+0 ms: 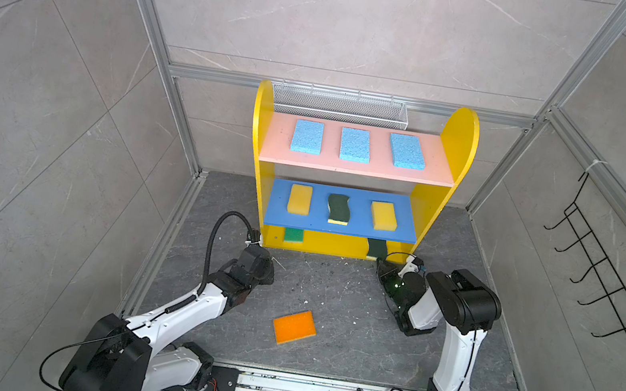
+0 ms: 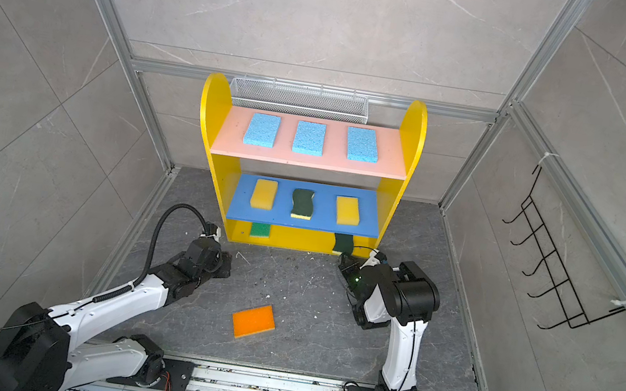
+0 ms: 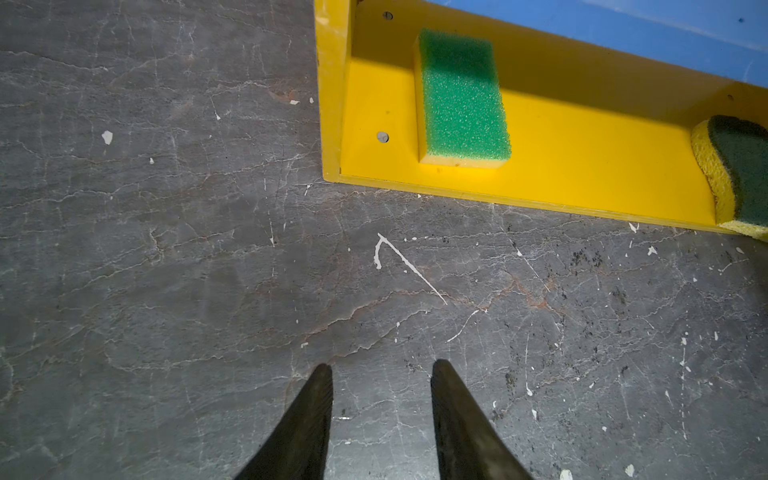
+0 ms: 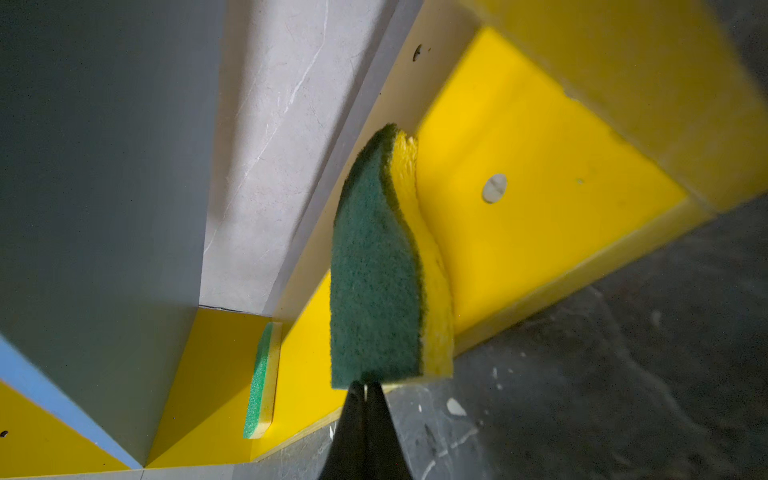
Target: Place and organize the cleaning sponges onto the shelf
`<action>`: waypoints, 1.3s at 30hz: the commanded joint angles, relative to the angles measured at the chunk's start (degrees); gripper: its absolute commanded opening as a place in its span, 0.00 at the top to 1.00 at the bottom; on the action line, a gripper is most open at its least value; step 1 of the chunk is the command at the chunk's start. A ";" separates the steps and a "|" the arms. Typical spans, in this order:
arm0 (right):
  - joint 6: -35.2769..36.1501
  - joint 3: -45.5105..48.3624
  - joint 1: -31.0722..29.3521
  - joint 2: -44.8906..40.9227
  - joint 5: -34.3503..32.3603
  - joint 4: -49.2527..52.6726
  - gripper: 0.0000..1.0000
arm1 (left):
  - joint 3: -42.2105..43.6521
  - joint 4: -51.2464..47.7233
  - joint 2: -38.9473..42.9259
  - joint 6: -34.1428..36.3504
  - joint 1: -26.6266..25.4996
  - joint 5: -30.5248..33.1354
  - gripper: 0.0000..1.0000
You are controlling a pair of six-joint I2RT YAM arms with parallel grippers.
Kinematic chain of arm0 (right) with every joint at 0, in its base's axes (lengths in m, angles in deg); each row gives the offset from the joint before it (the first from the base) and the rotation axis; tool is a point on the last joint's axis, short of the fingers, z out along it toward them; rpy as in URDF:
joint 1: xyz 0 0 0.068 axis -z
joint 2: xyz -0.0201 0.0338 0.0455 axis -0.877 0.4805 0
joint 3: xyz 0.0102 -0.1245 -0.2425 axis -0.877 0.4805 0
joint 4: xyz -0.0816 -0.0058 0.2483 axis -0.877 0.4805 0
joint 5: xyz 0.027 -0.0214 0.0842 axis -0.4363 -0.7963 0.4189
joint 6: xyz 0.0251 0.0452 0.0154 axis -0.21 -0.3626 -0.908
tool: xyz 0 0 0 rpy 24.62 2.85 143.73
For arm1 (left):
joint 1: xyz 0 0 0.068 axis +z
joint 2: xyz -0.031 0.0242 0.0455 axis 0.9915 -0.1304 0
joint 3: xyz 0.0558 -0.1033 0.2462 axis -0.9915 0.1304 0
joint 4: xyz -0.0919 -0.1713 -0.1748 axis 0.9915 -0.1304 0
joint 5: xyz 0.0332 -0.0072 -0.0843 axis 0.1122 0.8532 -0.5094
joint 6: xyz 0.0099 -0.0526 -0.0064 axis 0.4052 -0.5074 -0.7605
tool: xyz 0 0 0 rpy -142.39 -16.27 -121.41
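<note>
The shelf (image 1: 458,142) holds three light blue sponges (image 1: 355,145) on its pink board. Two yellow sponges (image 1: 299,199) flank a dark-green wavy one (image 1: 338,208) on the blue board. On the yellow base lie a bright green sponge (image 3: 463,97) at the left and another dark-green wavy sponge (image 4: 374,270) at the right. My right gripper (image 4: 365,384) is shut, its tips against that sponge's near end. An orange sponge (image 1: 294,327) lies flat on the floor between the arms. My left gripper (image 3: 382,368) hangs open and empty over the floor by the shelf's left front corner.
A silver wire-mesh basket (image 1: 339,106) hangs behind the shelf's top. A black wire hook rack (image 1: 603,265) is on the right wall. Aluminium frame posts stand at the back corners, and the arms' rail (image 1: 316,390) runs along the front. White specks dot the dark floor (image 1: 330,291).
</note>
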 commanded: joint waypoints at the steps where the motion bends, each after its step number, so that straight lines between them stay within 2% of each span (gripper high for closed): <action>1: 2.05 0.39 0.45 2.81 -0.84 16.75 1.00 | 0.13 1.73 -0.18 -0.86 -0.26 0.86 0.57; 21: 3.28 -4.28 -0.25 1.43 0.54 25.42 1.00 | 0.22 2.82 -2.35 -0.93 -0.25 0.56 0.57; 39: 4.64 -7.57 -2.41 0.89 -2.10 30.83 1.00 | 1.32 2.55 -1.33 -0.47 -0.24 1.22 0.57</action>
